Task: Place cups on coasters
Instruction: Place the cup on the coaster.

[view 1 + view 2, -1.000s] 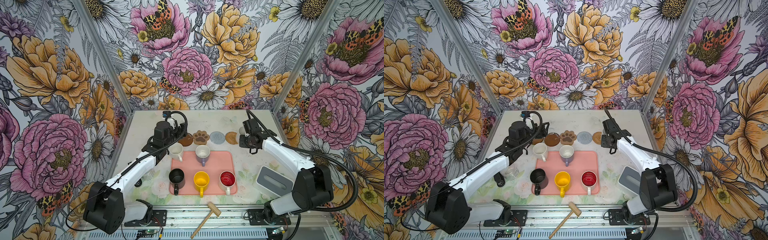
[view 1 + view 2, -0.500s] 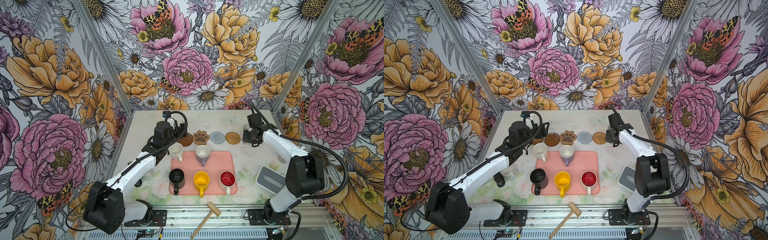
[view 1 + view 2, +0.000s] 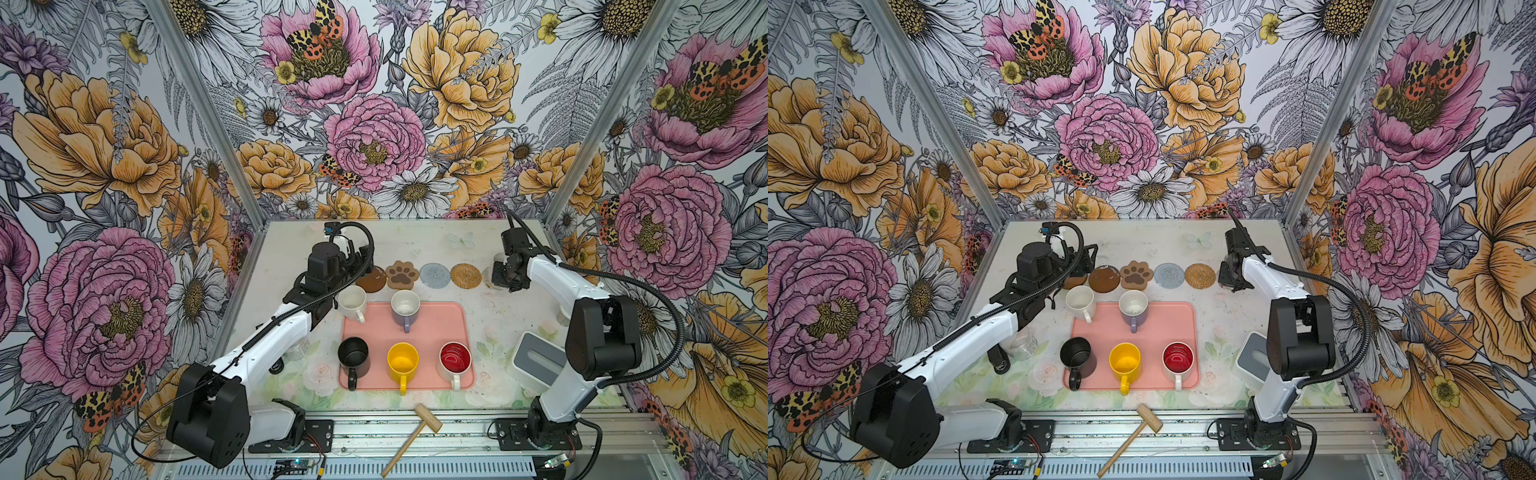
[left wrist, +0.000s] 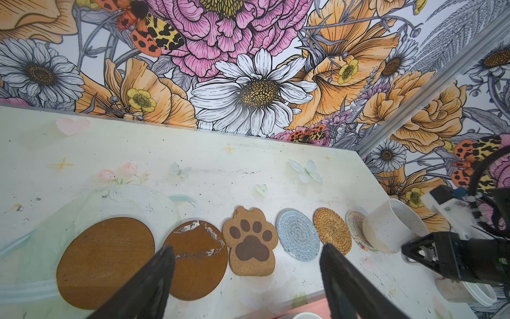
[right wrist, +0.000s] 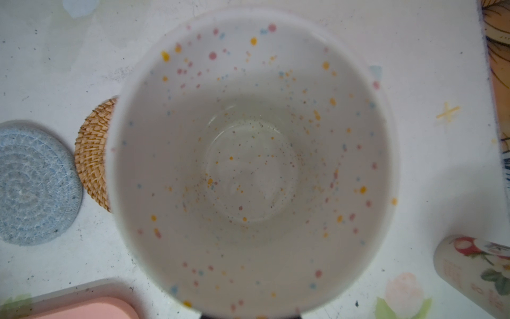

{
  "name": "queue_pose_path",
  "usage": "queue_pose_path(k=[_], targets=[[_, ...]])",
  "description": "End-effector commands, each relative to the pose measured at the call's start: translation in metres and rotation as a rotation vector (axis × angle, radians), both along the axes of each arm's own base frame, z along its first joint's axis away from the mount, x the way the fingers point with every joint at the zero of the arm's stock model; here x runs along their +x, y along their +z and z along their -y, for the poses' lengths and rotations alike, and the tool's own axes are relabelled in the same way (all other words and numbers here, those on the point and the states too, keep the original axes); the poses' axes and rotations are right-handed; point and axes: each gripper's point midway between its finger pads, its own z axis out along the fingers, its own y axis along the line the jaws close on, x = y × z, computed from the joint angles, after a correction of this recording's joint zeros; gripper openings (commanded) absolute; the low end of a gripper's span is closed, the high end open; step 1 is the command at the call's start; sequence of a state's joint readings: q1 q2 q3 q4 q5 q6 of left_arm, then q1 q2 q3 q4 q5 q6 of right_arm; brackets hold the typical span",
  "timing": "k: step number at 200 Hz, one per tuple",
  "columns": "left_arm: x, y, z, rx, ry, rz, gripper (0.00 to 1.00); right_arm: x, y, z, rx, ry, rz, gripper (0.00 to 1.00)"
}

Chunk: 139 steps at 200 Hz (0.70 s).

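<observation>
White speckled mug [image 4: 392,230]: upright at the right end of the coaster row, over the pale woven coaster [image 4: 354,229] and hiding most of it; whether its base rests there cannot be told.
Right fingers [image 4: 407,251]: closed narrowly on the speckled mug's side.
Left fingers [image 4: 154,276]: spread wide, holding nothing, above the scuffed brown disc [image 4: 198,256] and the paw coaster [image 4: 249,245].
Bare coasters: plain brown disc [image 4: 106,261], scuffed brown disc, paw coaster, grey-blue woven round [image 4: 298,237] and tan woven round [image 4: 332,230], side by side along the counter [image 3: 415,241].
Pink tray [image 3: 440,324]: carries the lavender mug [image 3: 405,309], black mug [image 3: 353,356], yellow mug [image 3: 403,362] and red-lined mug [image 3: 455,361].
Plain white mug [image 3: 352,302]: at the tray's far left corner, near the brown discs.
</observation>
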State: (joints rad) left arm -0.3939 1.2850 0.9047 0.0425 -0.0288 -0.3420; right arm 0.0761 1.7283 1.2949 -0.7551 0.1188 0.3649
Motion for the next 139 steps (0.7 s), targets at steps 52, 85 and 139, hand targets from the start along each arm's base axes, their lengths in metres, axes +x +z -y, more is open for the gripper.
queue_pose_path(k=[52, 85, 139], targets=[[0.006, 0.002, -0.004, -0.004, 0.010, 0.005, 0.84, 0.044, 0.027, 0.005, -0.020, -0.001, 0.163, 0.00], [0.007, 0.000, -0.004, -0.002, 0.011, 0.002, 0.84, 0.044, 0.019, 0.008, -0.024, -0.006, 0.148, 0.00], [0.007, -0.002, -0.005, 0.002, 0.013, -0.005, 0.84, 0.043, 0.013, 0.012, -0.035, -0.014, 0.144, 0.00]])
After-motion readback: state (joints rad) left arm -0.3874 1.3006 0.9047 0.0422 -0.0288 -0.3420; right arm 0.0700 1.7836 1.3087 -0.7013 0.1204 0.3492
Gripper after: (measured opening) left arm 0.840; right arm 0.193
